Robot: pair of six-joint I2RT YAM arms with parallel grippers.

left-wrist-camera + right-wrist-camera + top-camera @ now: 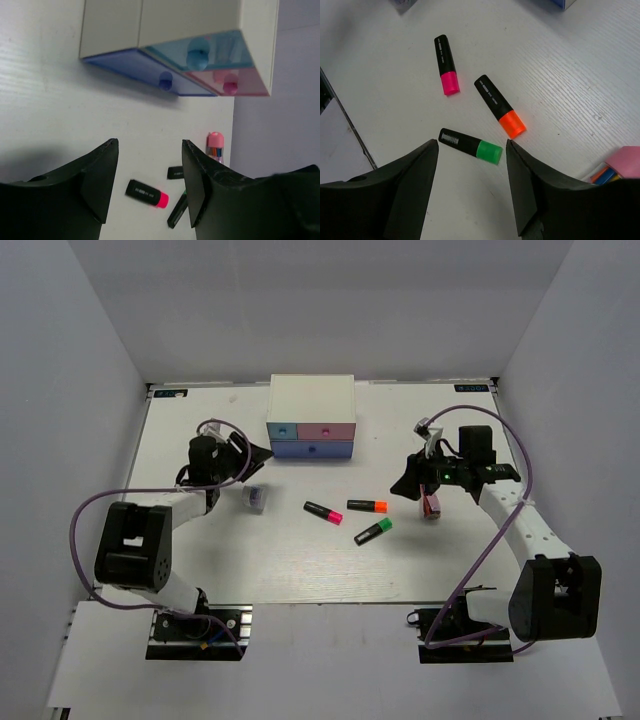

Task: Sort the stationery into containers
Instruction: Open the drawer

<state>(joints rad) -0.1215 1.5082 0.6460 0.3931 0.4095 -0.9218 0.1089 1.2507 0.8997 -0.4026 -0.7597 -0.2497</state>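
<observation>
At centre: three black highlighters (492, 100), caps pink, orange, green; left claw (149, 145), right claw (471, 144) parted, empty

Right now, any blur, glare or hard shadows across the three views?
Top external: even light, soft shadows, nothing blown out. Left wrist: the chest looks soft, with a shadow on the table by the left gripper. Right wrist: three highlighters crisp, no glare.

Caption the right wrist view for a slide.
Open right gripper frames the green highlighter, with pink highlighter and orange highlighter beyond, on a white table.
</observation>
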